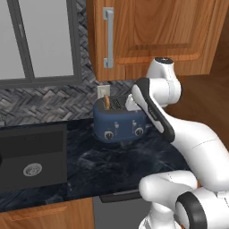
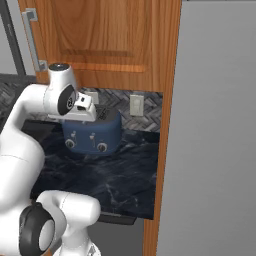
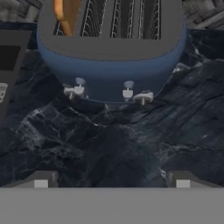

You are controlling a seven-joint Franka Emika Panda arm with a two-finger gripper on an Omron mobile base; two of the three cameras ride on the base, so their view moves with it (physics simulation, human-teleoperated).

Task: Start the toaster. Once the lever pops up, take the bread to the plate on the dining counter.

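The dark-blue toaster (image 1: 117,124) (image 2: 93,134) (image 3: 109,65) stands on the black marble worktop against the tiled wall. The golden-brown bread (image 1: 107,102) (image 3: 65,15) sticks up out of its leftmost slot. In the hand view, small white levers (image 3: 70,92) and silver knobs line the toaster's front. My gripper (image 3: 111,181) hovers above the worktop just in front of the toaster, open, with nothing between its fingertips (image 3: 41,180). The hand (image 2: 85,107) sits short of the toaster's top front edge. The plate and the dining counter are out of view.
A black sink (image 1: 33,156) is set into the worktop (image 1: 112,165) left of the toaster. Wooden upper cabinets (image 1: 147,31) hang close above. A wall outlet (image 2: 136,105) is behind the toaster. A wooden side panel (image 2: 167,125) and a tall grey surface (image 2: 215,125) bound the right.
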